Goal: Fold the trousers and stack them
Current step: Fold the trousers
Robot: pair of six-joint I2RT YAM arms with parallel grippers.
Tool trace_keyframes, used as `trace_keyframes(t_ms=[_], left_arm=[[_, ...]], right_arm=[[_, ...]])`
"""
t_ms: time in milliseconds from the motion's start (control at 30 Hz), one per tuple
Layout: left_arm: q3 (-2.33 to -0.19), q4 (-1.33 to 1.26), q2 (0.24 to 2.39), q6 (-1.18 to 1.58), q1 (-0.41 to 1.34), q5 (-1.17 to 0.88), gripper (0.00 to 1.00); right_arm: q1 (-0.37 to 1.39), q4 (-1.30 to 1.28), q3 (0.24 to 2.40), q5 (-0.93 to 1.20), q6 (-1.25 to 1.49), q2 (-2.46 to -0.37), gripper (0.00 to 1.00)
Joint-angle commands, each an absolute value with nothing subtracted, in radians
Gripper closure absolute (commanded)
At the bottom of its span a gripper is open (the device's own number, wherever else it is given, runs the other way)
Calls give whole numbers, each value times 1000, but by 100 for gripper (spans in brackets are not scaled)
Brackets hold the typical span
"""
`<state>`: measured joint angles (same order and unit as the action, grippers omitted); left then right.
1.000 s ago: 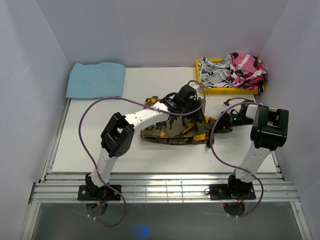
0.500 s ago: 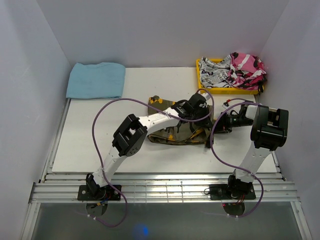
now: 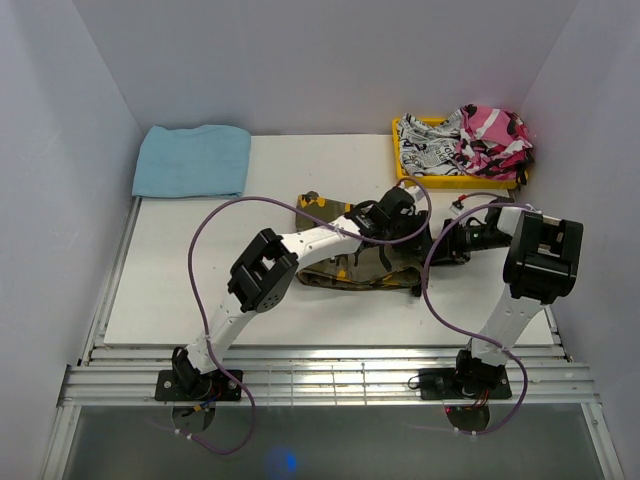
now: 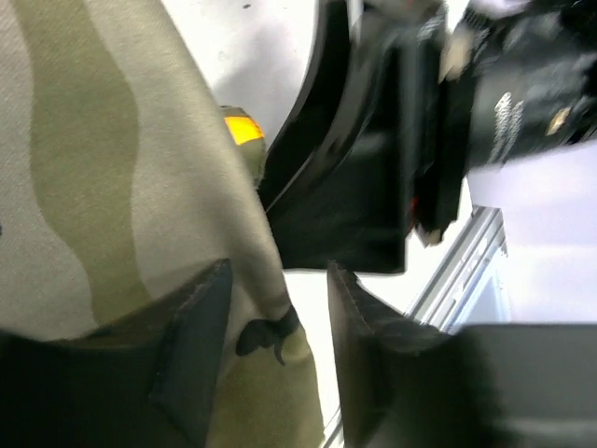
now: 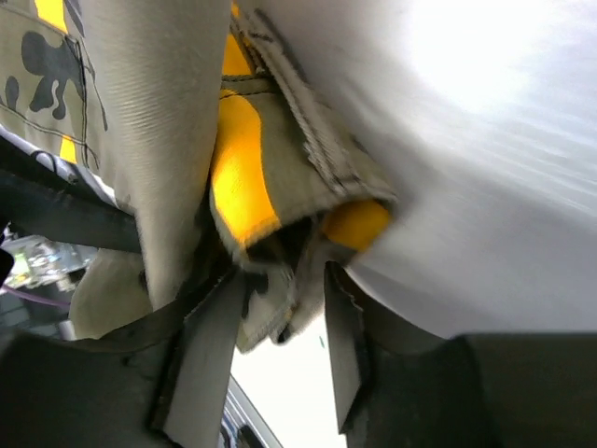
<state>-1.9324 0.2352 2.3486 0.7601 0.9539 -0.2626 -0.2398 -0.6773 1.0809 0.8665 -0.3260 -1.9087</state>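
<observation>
— Toward the right-hand middle of the worktop (image 3: 200,290), seen from above, the trousers (image 3: 345,265) lie folded into a flat bundle. The left gripper (image 3: 408,225) and the right gripper (image 3: 443,245) meet at its right end.

— Any containers?

— One yellow bin (image 3: 455,182) at the far right corner. It holds a black-and-white printed garment (image 3: 430,150) and a pink camouflage garment (image 3: 492,140), heaped above the rim. A blue cloth (image 3: 192,160) lies at the far left corner.

— And the left wrist view?

— Olive cloth fills the left side. The left gripper's jaws stand apart, with white worktop showing between them and only the fabric's edge in the gap. I'd call that released.

— Right wrist?

— An orange-yellow hem and a thick seam hang between the right gripper's fingers, which are parted and not pinching.

— How will they handle?

— Woven and limp, light but bulky, I judge. The layers will slide and sag, though nothing is fragile. They are best taken at a thick seam or the waistband, through all layers, with one gripper at each corner of the fold.
</observation>
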Motion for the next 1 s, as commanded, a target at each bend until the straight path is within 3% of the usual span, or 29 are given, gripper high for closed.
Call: trace_keyframes(t_ms=[0,233,333,533,600,733,967], left_arm=[[-1965,232,2237,735,939,-288,43],[-1826,310,2054,667,835,-362,38],[-1703,290,1917,586,753,-472,32],[-1439,135,1711,514,474,-1005,13],[-1338,107,1654,520,390,-1055,15],[-1172,68,1612,511,310,-1218,30],[-899,-156,1652,578,284,-1217,33]], right_arm=[[-305,-811,1186,813,-408,-1845,53],[-370,-1021,1356,725,-575,-1769,50],[-344,-1103,1448,813,-580,-1749,39],[-149,-1066,1528,992,-480,-1761,30],[-68,-1049,1525,1029,-448,-1785,30],[-8,-1043,1436,1114,-459,-1844,29],[-12,-1000,1202,987,-534,-1921,28]])
